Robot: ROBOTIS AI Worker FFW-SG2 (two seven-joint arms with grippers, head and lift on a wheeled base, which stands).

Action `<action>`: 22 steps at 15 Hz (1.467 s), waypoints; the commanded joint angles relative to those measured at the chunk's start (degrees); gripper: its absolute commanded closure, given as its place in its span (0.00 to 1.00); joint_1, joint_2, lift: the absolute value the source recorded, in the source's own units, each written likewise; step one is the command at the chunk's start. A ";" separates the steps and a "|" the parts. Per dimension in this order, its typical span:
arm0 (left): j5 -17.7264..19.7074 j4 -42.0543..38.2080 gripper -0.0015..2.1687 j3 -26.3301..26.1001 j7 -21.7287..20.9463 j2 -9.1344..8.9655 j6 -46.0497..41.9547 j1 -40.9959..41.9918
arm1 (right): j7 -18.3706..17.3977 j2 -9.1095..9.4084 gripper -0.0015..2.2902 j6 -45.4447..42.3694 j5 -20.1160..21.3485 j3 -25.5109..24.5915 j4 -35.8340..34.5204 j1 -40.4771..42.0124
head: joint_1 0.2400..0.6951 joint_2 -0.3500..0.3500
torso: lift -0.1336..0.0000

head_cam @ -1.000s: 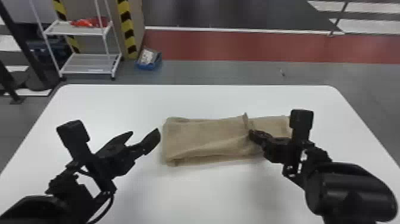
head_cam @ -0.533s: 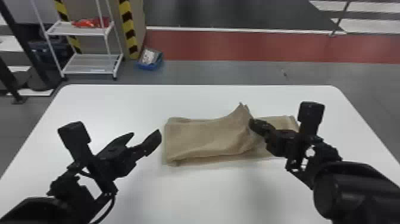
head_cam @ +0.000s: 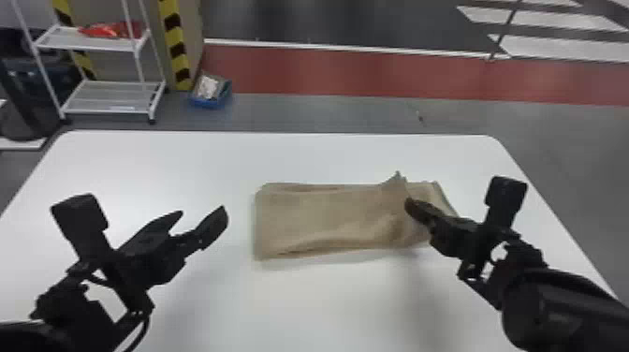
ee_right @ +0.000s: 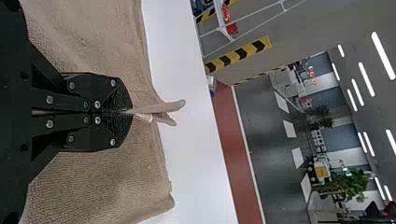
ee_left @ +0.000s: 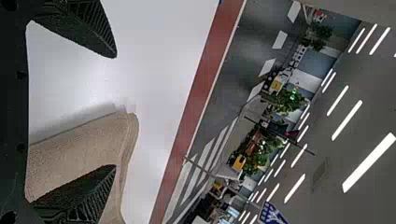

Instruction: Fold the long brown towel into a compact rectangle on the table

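- Right gripper (ee_right: 128,112) pinches 1 ridge of the towel (head_cam: 323,215), flat on my table (head_cam: 327,309).
- I'd keep it low, line up edges, then release gently.
- Left gripper (head_cam: 202,213) hangs open.

Lanes opening far and near

The flat white tabletop (head_cam: 355,304) is stretching beyond and before the rectangular brown cloth towel (head_cam: 318,215). The black two-fingered right gripper (head_cam: 413,207) is blocking its right part; the black two-fingered left gripper (head_cam: 202,215) is flanking its left.
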 commanded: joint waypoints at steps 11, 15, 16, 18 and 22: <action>-0.29 0.09 0.02 -0.54 0.02 -0.11 0.00 0.10 | 0.53 -4.45 0.65 1.45 -4.52 -7.56 -0.06 -2.73 | 1.00 0.25 | 0.07; -0.38 -0.09 0.02 -0.45 0.02 -0.37 0.00 0.54 | 0.70 -4.98 0.65 1.28 -2.32 -4.74 4.78 -4.66 | 1.00 0.20 | 0.07; -0.38 -0.26 0.02 -0.10 0.02 -0.37 0.00 0.80 | 0.79 -4.98 0.65 2.16 -2.41 -4.57 4.69 -4.75 | 1.00 0.21 | 0.07; -0.38 -0.26 0.02 0.08 0.02 -0.37 0.00 0.80 | 0.88 -4.89 0.65 2.51 -3.38 -4.74 1.35 -3.87 | 1.00 0.22 | 0.07; -0.38 -0.17 0.02 -0.27 0.02 -0.37 0.00 0.72 | 0.79 -5.24 0.65 3.92 -5.66 -7.21 -2.08 -3.96 | 1.00 0.23 | 0.07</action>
